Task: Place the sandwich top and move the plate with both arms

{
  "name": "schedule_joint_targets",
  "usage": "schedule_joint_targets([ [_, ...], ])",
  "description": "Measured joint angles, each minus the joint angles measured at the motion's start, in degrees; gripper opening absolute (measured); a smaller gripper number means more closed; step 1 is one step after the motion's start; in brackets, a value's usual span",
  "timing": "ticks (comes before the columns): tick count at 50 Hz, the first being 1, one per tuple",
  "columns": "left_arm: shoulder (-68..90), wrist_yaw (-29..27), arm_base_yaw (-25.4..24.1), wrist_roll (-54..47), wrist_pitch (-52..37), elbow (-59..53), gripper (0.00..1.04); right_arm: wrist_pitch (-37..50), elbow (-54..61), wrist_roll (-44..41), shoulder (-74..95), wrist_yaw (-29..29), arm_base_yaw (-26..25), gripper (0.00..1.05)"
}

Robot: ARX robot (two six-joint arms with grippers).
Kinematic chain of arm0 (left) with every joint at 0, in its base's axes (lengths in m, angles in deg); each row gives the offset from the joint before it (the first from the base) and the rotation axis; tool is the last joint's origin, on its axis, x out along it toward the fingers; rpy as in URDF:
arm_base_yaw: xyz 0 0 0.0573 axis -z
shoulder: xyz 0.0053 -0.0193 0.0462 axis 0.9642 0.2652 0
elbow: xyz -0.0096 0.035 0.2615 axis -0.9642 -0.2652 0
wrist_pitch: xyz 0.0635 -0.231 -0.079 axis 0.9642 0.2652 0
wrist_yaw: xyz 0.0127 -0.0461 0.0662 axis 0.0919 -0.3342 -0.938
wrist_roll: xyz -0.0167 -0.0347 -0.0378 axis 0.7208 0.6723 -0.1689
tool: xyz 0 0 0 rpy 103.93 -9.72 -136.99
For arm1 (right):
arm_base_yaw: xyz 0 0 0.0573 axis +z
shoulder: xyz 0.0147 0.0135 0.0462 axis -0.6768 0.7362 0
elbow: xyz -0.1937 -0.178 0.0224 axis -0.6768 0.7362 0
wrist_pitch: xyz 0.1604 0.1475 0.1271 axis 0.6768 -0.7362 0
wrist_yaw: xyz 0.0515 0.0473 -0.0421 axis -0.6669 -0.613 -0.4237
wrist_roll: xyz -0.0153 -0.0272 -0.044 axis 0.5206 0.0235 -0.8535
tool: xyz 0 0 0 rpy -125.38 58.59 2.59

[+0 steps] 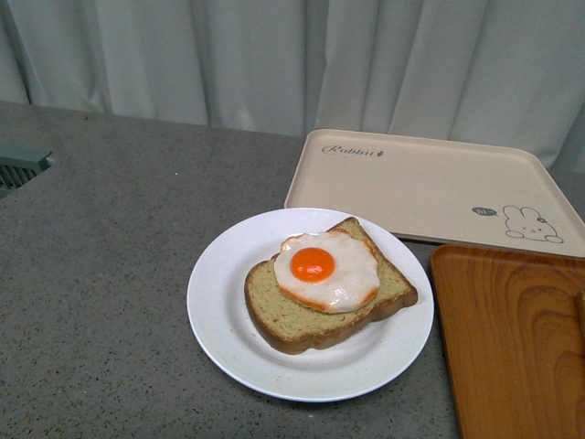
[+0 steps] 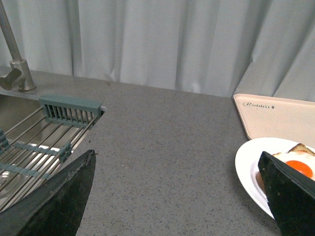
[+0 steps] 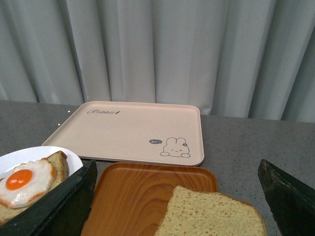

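Sandwich top (image 3: 211, 214) flat on orange tray (image 3: 133, 196), heading unclear, left gripper (image 2: 176, 155), right gripper (image 3: 177, 162) spread wide, empty

One plate (image 1: 228, 338), one egg (image 1: 326, 270), two trays (image 1: 430, 183) (image 1: 512, 338), apparently two bread slices (image 1: 283, 320) (image 3: 211, 214).

The plate (image 1: 219, 315) is white, the sandwich top (image 3: 211, 214) tan, the rabbit-printed tray (image 1: 430, 183) beige.

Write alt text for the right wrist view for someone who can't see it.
A plain bread slice lies on an orange tray, framed by the open right hand. Beyond is a beige rabbit tray; a white plate holds egg-topped bread.
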Motion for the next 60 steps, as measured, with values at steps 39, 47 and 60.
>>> schedule_joint_targets([
  [39, 0.0, 0.0, 0.0, 0.0, 0.0, 0.0, 0.98, 0.0, 0.0, 0.0, 0.0, 0.0, 0.0, 0.96],
  [47, 0.0, 0.0, 0.0, 0.0, 0.0, 0.0, 0.98, 0.0, 0.0, 0.0, 0.0, 0.0, 0.0, 0.96],
  [60, 0.0, 0.0, 0.0, 0.0, 0.0, 0.0, 0.98, 0.0, 0.0, 0.0, 0.0, 0.0, 0.0, 0.96],
])
